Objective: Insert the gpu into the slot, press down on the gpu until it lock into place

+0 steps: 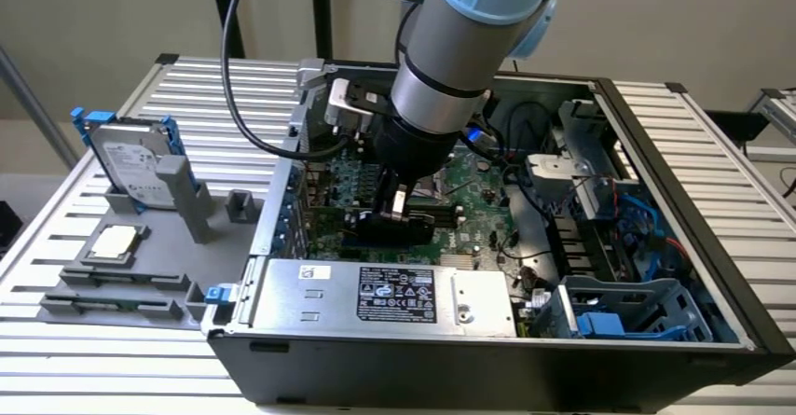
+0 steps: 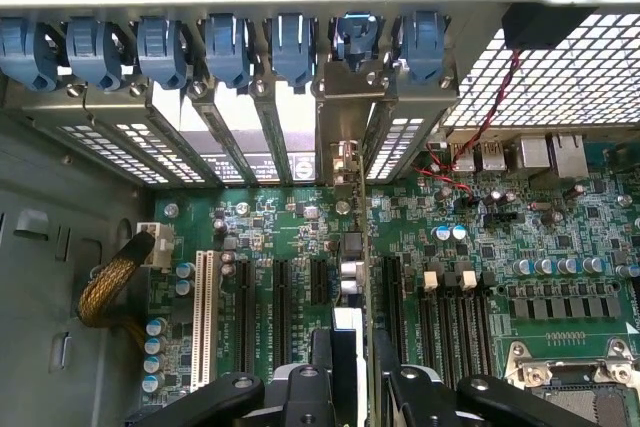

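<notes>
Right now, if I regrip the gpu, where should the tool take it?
Its upper long edge, from straight above, the tool closing across the two flat faces. The gpu stands thin and upright on edge over the motherboard, so that top edge is likely the clearest hold.

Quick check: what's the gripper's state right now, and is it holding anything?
Gripper: part open, holding the gpu on edge.
</notes>
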